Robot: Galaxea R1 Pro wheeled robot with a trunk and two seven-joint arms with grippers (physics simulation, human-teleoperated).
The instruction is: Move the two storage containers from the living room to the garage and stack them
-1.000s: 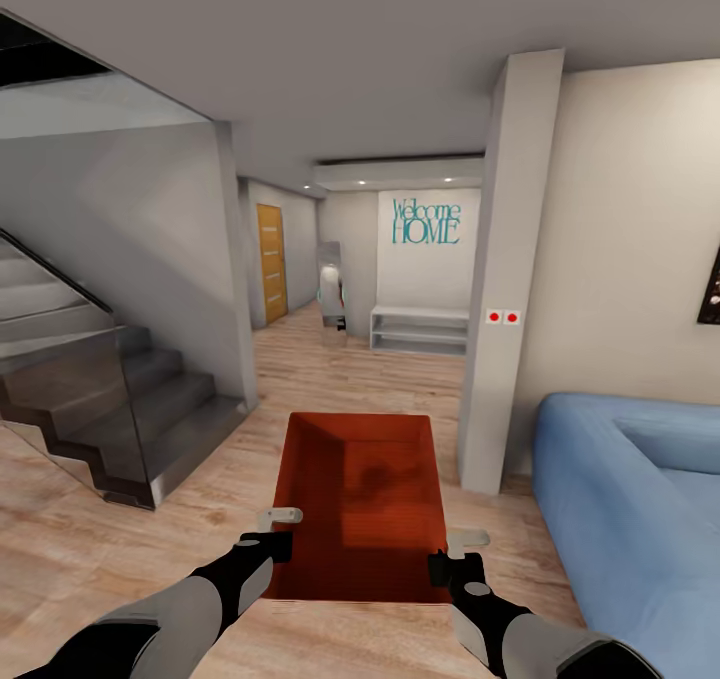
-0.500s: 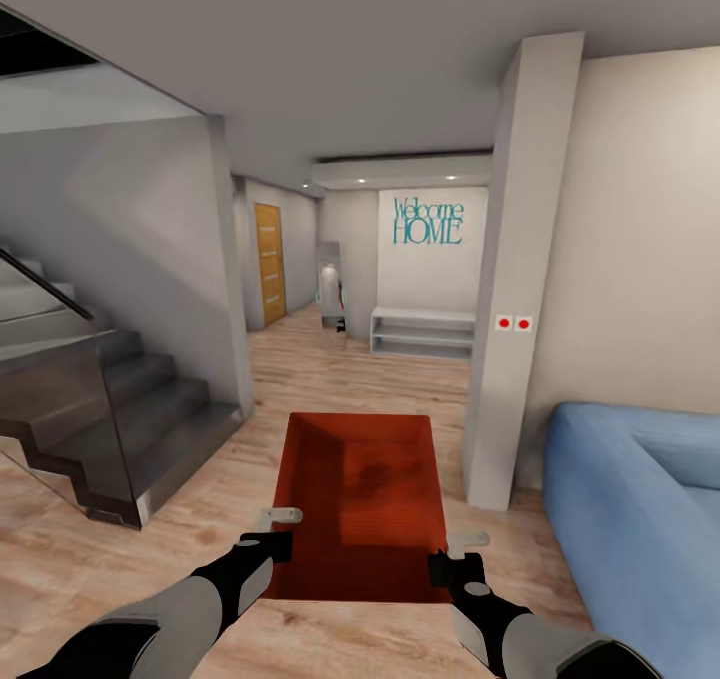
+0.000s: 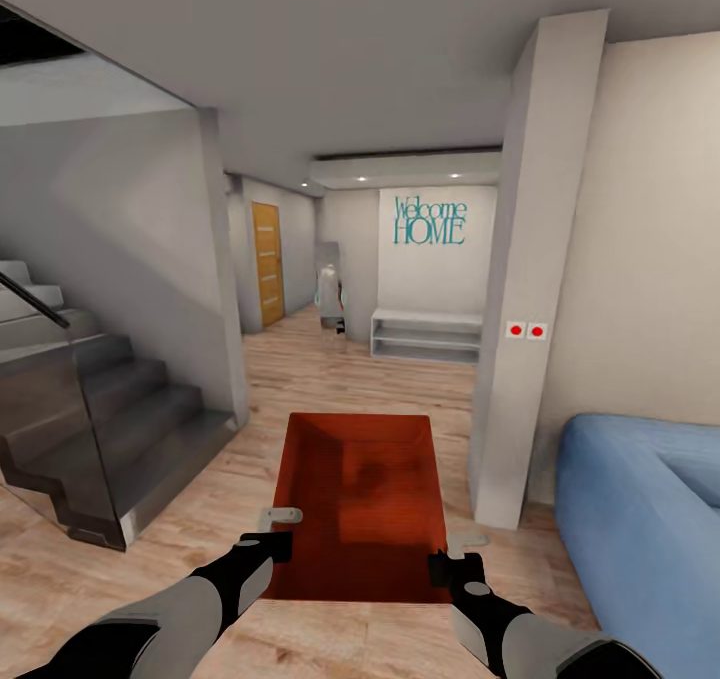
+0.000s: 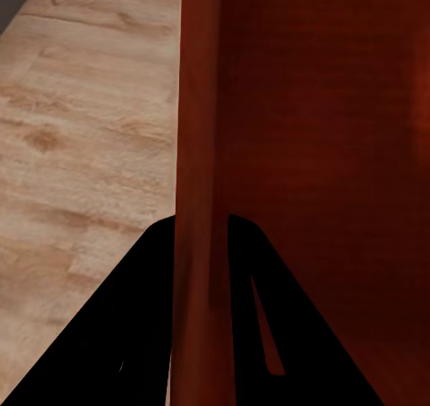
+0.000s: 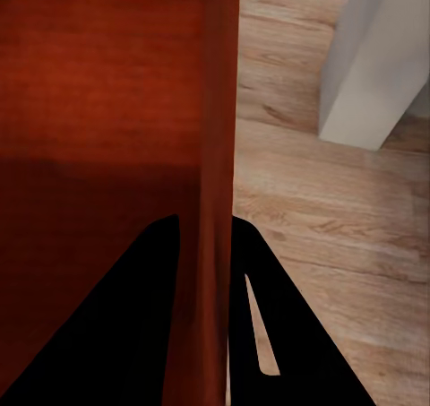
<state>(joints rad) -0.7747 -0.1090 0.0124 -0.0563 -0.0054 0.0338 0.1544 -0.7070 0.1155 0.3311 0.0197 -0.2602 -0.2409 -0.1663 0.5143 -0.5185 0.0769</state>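
An orange-red storage container (image 3: 362, 504) hangs in front of me above the light wood plank floor of the living room, open top up and nothing inside. My left gripper (image 3: 281, 545) is shut on its left wall, whose thin rim (image 4: 199, 155) runs between the black fingers (image 4: 134, 334). On the other side my right gripper (image 3: 441, 566) is shut on the right wall (image 5: 218, 155). Both black fingers straddle the rim in each wrist view.
A dark staircase with a glass side panel (image 3: 90, 429) stands at the left. A white pillar (image 3: 530, 279) and a blue sofa (image 3: 640, 519) are at the right. Ahead, a hallway runs to a white shelf (image 3: 425, 334), a "Welcome HOME" wall (image 3: 430, 221) and a wooden door (image 3: 268, 262).
The whole view has moved forward: staircase, pillar and sofa slide outward and grow nearer. The container and both grippers hold the same place in the picture.
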